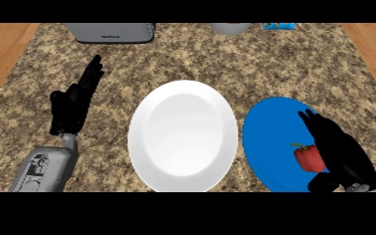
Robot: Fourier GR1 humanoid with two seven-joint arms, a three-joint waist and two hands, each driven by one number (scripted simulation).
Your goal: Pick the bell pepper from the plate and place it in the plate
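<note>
Looking down, head view: a speckled granite counter (220, 55) with wooden strips at its left and right edges.
Bell pepper (308, 158): red, with a short green stem at its top left; it lies on the near right part of the blue plate, close beside the right hand.
Handling: likely light and hollow, with a stiff wall that gives a little; the skin looks smooth and glossy, so probably slippery. A hold round the broad body, fingers on one side and thumb on the other, seems safer than pulling the thin stem.
Blue plate (268, 129): round, flat, matte blue, at the right; its near edge runs out of view.
White plate (183, 134): glossy, with a shallow well and a broad rim; it sits at the centre, just left of the blue plate, and holds nothing. Judged to be the target.
Right hand (337, 152): black, over the right part of the blue plate; fingers fairly straight and pointing far-left, alongside the pepper and not curled round it. Whether it touches the pepper, I cannot tell.
Left hand (73, 104): black on a grey forearm, at the left, fingers straight and pointing away, resting apart from both plates.
Far edge: a grey metal appliance (114, 32) at the left, a grey bowl (231, 28) and a blue packet (279, 26), all cut off.
</note>
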